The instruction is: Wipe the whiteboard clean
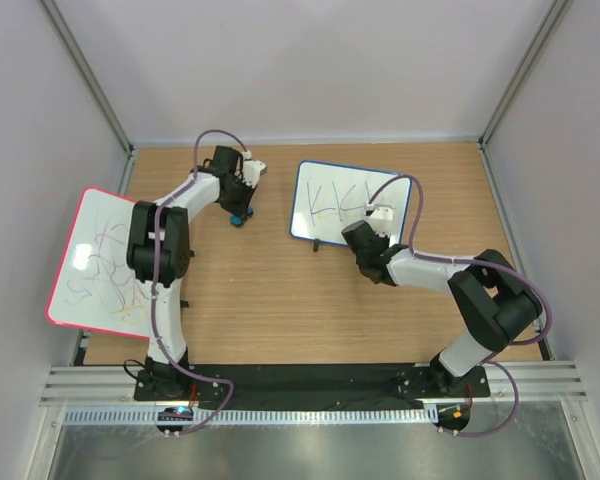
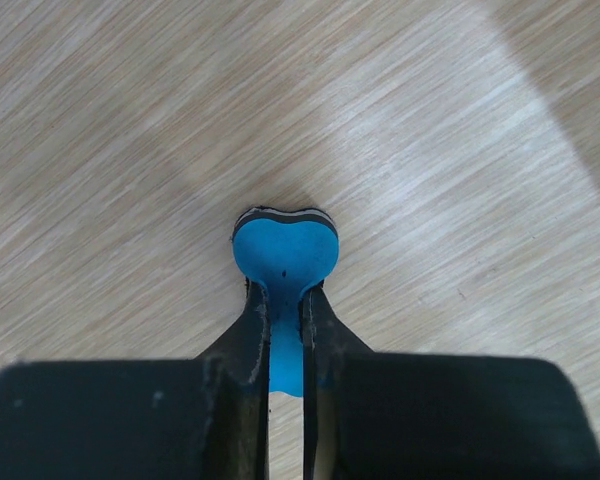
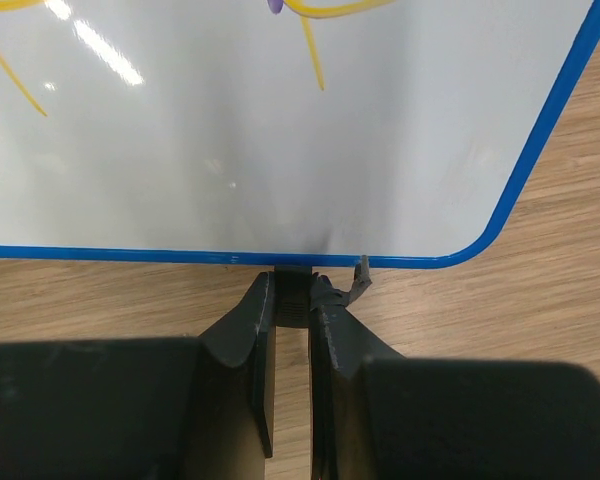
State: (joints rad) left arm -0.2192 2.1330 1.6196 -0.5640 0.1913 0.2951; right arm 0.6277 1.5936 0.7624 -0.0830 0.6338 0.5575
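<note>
I hold the blue eraser [image 2: 283, 250] in my left gripper [image 2: 285, 297]. The 2 fingers are squeezed tight on its thin blue tab, and the heart-shaped end rests on the wood table [image 1: 270, 300]. The whiteboard [image 1: 325, 225] with the blue frame lies to the right of that eraser, near it but not touching, with bare wood between them. Its long side runs across the table from left to right, tipped a little. Pen marks [image 1: 335, 200] show on its top half, so I judge the wiping has yet to begin. My right gripper [image 3: 292, 283] is the closer one. It sits at the near edge of the board, close to the right corner, and its fingers are almost together around the small black foot [image 3: 293, 305] under the frame. It looks like they pinch the foot to hold the board steady, but I cannot be fully sure they press on it. I think the next move is to lift the eraser, carry it right over the left edge of the frame, and set it down on the marks. Nothing stands in that path. The big red-framed board [image 1: 95, 250] with scribbles lies far off on the left, under my left arm, and is not the one I want.
</note>
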